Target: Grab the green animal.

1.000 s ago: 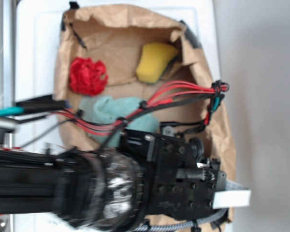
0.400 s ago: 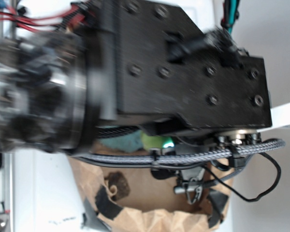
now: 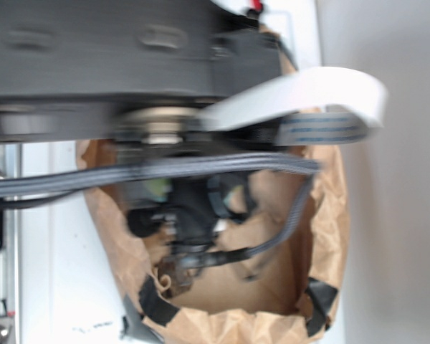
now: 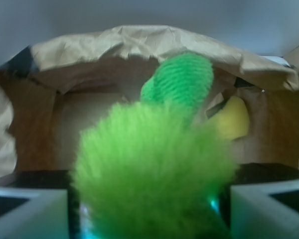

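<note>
Wrist view: green animal (image 4: 154, 184) sits between the 2 pale fingers (image 4: 27, 211), fuzzy body filling the gap, so the gripper (image 4: 149, 214) is grasping it. Brown paper bag (image 4: 89, 55) wall behind; yellow sponge (image 4: 231, 119) at right. Exterior view blurred, arm (image 3: 115, 64) covering the bag.

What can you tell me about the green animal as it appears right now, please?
In the wrist view the green animal fills the lower middle: a fuzzy lime-green plush body, with a separate knit-textured, darker green object lying behind it. It sits between the two pale fingers of the gripper, which flank it closely; actual contact is hidden. A brown paper wall stands behind it, and a yellow object shows beside it. In the exterior view the arm mostly hides it; only a blurred green speck shows.
</note>
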Action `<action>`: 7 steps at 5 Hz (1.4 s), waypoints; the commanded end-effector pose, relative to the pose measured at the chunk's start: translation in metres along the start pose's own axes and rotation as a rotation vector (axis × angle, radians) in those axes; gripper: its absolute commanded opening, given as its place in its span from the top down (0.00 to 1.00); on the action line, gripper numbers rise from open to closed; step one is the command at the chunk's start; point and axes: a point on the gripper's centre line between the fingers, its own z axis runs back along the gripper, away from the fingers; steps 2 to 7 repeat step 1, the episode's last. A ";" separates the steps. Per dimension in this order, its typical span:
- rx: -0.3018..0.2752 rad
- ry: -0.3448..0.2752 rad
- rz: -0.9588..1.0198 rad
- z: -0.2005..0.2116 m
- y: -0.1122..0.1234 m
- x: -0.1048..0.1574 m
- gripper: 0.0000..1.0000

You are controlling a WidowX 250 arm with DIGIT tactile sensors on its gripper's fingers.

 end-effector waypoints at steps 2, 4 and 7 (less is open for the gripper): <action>0.017 -0.085 -0.022 0.020 0.005 -0.004 1.00; 0.017 -0.085 -0.022 0.020 0.005 -0.004 1.00; 0.017 -0.085 -0.022 0.020 0.005 -0.004 1.00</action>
